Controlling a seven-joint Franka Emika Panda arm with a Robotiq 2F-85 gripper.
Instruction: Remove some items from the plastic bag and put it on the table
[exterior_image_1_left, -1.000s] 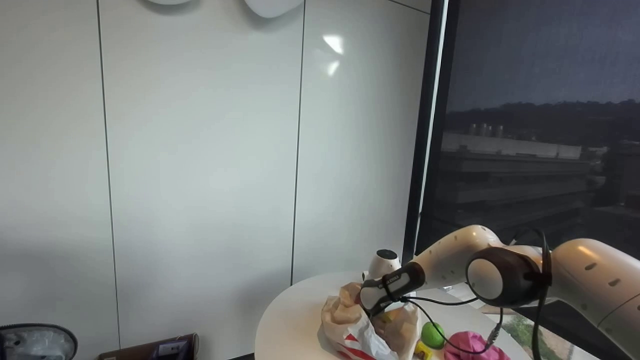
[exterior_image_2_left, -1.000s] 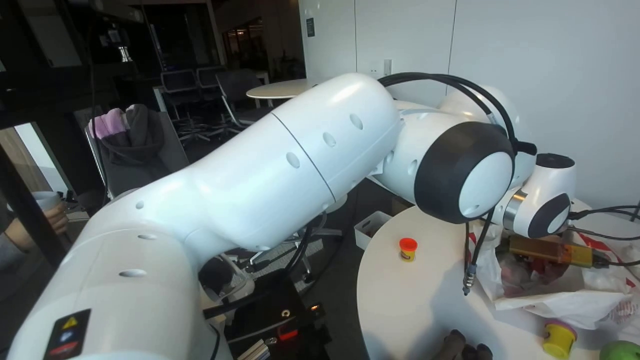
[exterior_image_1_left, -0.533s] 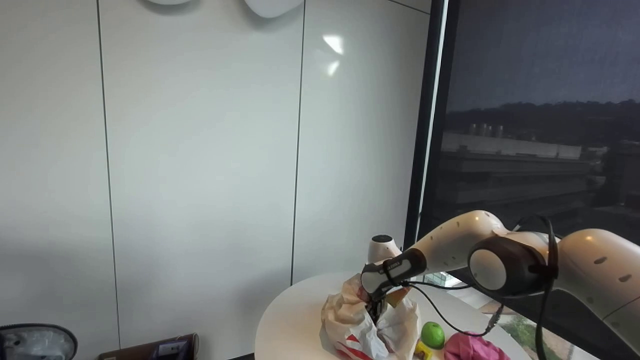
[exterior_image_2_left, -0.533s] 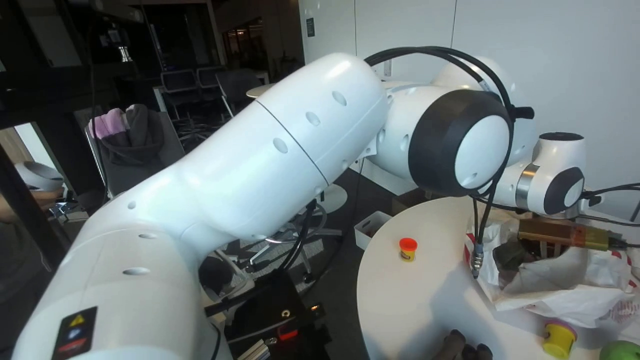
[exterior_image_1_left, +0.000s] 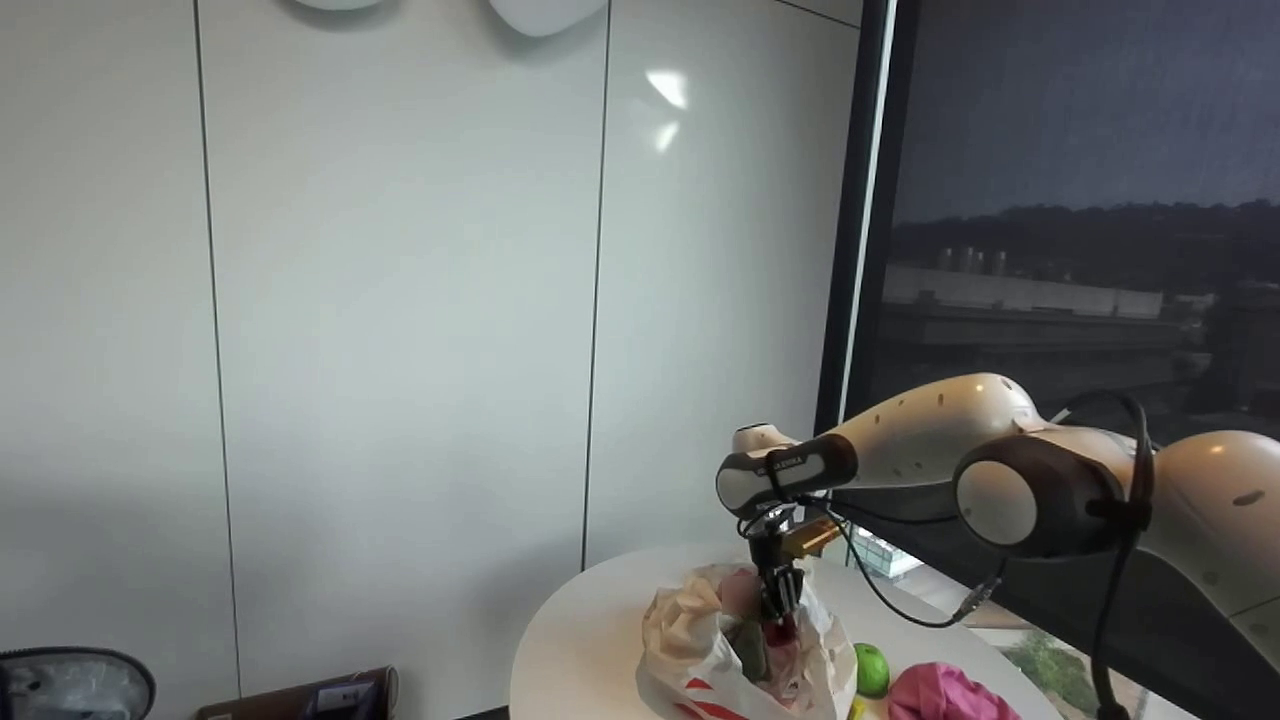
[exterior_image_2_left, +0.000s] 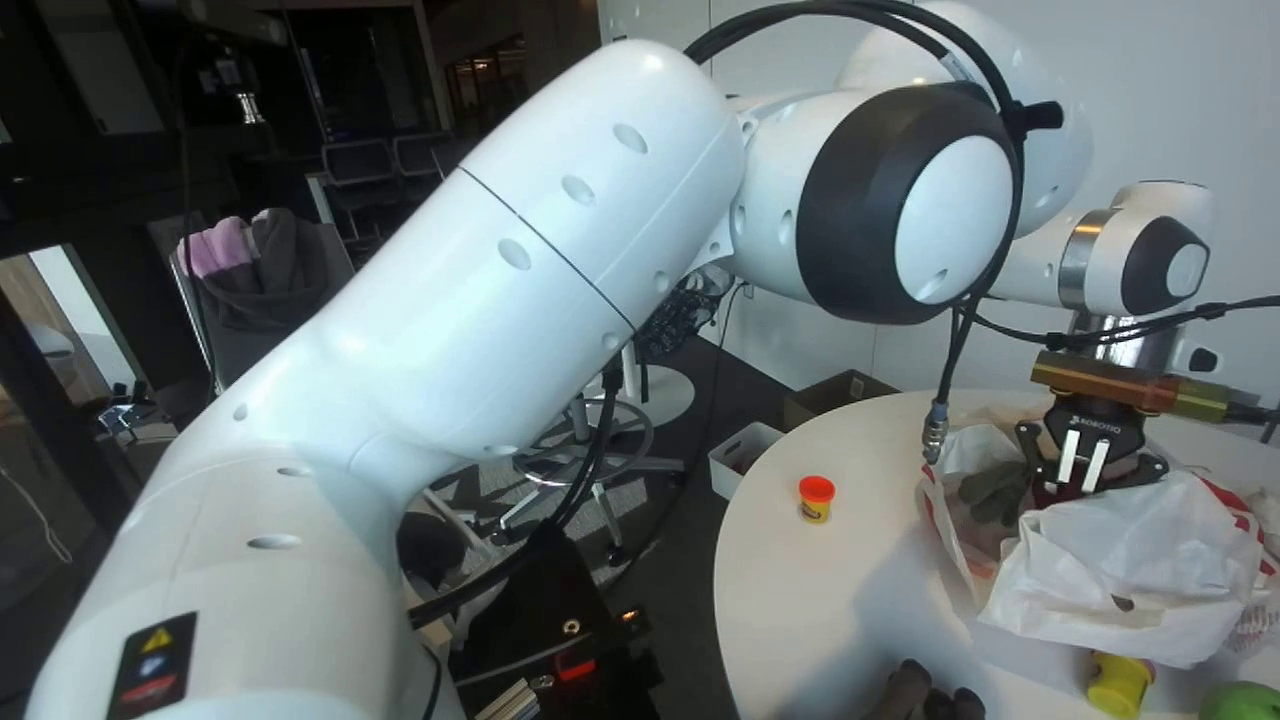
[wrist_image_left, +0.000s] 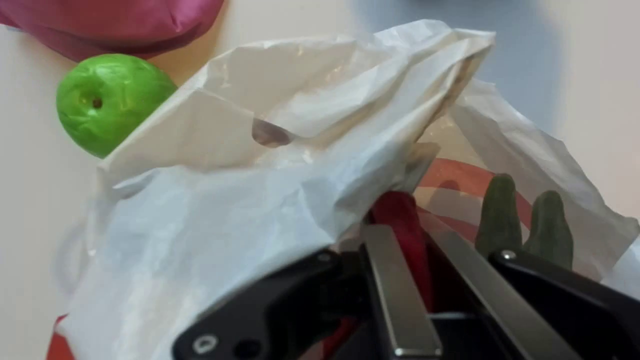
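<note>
The white plastic bag (exterior_image_1_left: 700, 672) with red marks stands crumpled and open on the round white table (exterior_image_1_left: 575, 640). It shows too in an exterior view (exterior_image_2_left: 1120, 575) and the wrist view (wrist_image_left: 210, 225). My gripper (exterior_image_1_left: 783, 610) points down at the bag's mouth, fingertips around rim height; in the wrist view its fingers (wrist_image_left: 407, 230) are close together around a dark red item (wrist_image_left: 397, 215). The item's lower part is hidden by the bag and fingers. A dark green item with rounded ends (wrist_image_left: 500, 215) lies inside the bag beside the gripper. A pinkish item (exterior_image_1_left: 740, 592) shows near the rim.
A green round fruit (wrist_image_left: 112, 102) and a pink cloth-like thing (wrist_image_left: 120, 25) lie beside the bag. A yellow tub (exterior_image_2_left: 1118, 685) and a dark plush-like thing (exterior_image_2_left: 920, 690) are near the front. A red-lidded tub (exterior_image_2_left: 815, 498) stands near the table edge. Cables hang from the arm.
The arm and gripper have risen out of the bag, so the fingers now show at its mouth with the red item. The bag's near flap has been pulled up and shifted.
</note>
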